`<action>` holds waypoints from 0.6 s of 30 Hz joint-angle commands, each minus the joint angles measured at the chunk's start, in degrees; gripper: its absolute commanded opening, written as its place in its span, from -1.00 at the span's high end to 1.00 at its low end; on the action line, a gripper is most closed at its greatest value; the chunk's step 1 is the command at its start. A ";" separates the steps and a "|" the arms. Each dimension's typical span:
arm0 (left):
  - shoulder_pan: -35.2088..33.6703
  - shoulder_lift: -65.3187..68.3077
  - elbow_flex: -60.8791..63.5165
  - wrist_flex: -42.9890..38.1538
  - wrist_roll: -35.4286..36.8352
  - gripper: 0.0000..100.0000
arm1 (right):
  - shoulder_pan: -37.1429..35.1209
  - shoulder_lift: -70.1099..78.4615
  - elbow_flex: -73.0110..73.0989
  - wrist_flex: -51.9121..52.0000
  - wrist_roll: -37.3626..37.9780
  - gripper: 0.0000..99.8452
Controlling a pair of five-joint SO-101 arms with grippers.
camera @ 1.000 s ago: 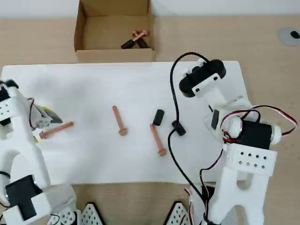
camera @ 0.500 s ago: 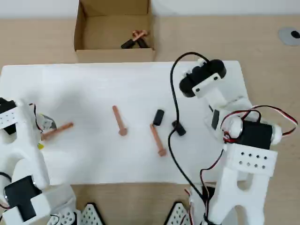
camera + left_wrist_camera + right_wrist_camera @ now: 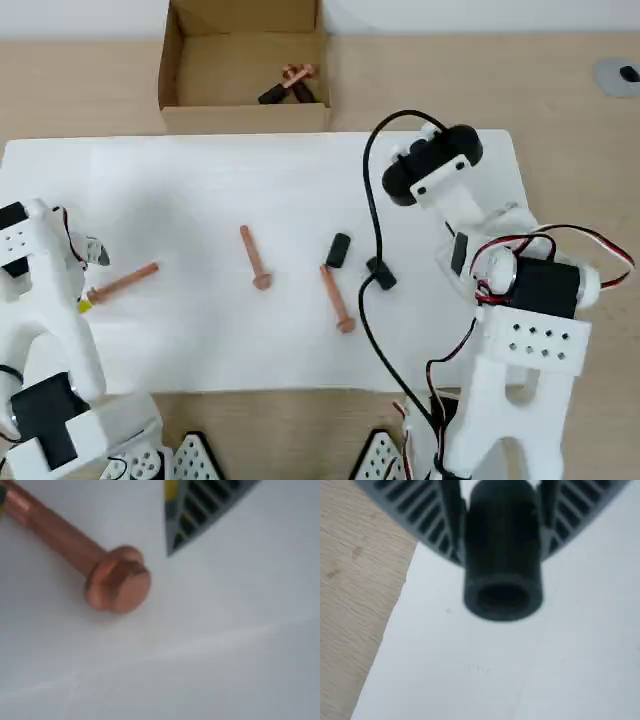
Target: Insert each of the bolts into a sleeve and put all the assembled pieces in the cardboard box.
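Observation:
Three copper bolts lie on the white mat (image 3: 200,190): one at the left (image 3: 122,283), one in the middle (image 3: 256,258), one right of it (image 3: 336,298). Two loose black sleeves (image 3: 339,250) (image 3: 381,272) lie between them and the right arm. My left gripper (image 3: 88,278) is open at the head end of the left bolt (image 3: 118,585), with one finger (image 3: 200,510) beside the head. My right gripper (image 3: 458,255) is shut on a black sleeve (image 3: 503,575), held just above the mat near its right edge.
The cardboard box (image 3: 243,118) stands behind the mat at the back, with assembled pieces (image 3: 290,83) inside. A black cable (image 3: 372,215) loops from the right arm over the mat beside the loose sleeves. Bare wooden table (image 3: 355,580) surrounds the mat.
My left gripper has moved toward the table's front and come down by the end of the left bolt. The right arm and its sleeve have not moved.

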 commanded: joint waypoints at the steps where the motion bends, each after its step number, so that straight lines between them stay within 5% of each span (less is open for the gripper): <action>1: -1.32 -0.31 0.26 2.55 9.85 0.53 | 0.48 0.13 -0.13 -1.14 0.53 0.98; 4: -1.05 -0.22 1.49 5.10 15.91 0.53 | 0.48 0.13 -0.13 -1.14 0.53 0.98; 13: -0.44 -0.22 1.32 4.92 16.79 0.53 | 0.48 0.04 2.07 -1.14 0.44 0.98; 18: -0.35 -0.13 2.11 -1.49 19.43 0.53 | 0.48 -0.04 2.07 -1.14 0.44 0.98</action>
